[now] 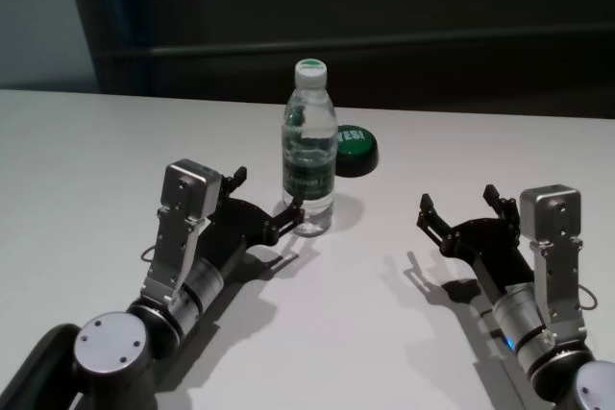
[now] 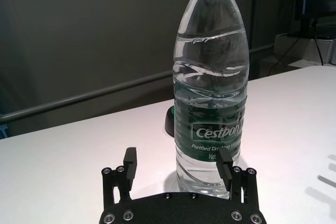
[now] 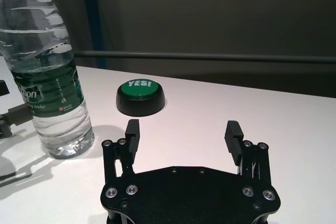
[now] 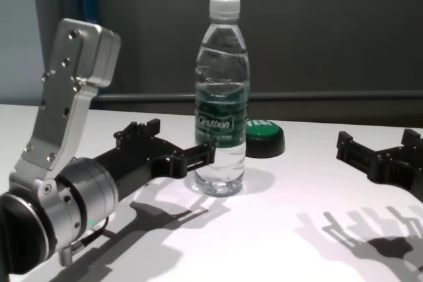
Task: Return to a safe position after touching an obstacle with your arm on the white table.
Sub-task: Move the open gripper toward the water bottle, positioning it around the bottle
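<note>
The obstacle, a clear water bottle (image 1: 309, 151) with a white cap and a dark green "Cestbon" label, stands upright on the white table (image 1: 96, 151). My left gripper (image 1: 265, 193) is open and empty, low over the table just left of the bottle. One of its fingertips (image 4: 208, 151) lies against the bottle's lower side. In the left wrist view the bottle (image 2: 212, 103) fills the frame right in front of that fingertip (image 2: 226, 162). My right gripper (image 1: 458, 199) is open and empty, well apart to the right of the bottle.
A low black puck with a green "YES!" top (image 1: 354, 149) sits just behind and right of the bottle; it also shows in the right wrist view (image 3: 140, 95). A dark wall with a rail runs behind the table's far edge.
</note>
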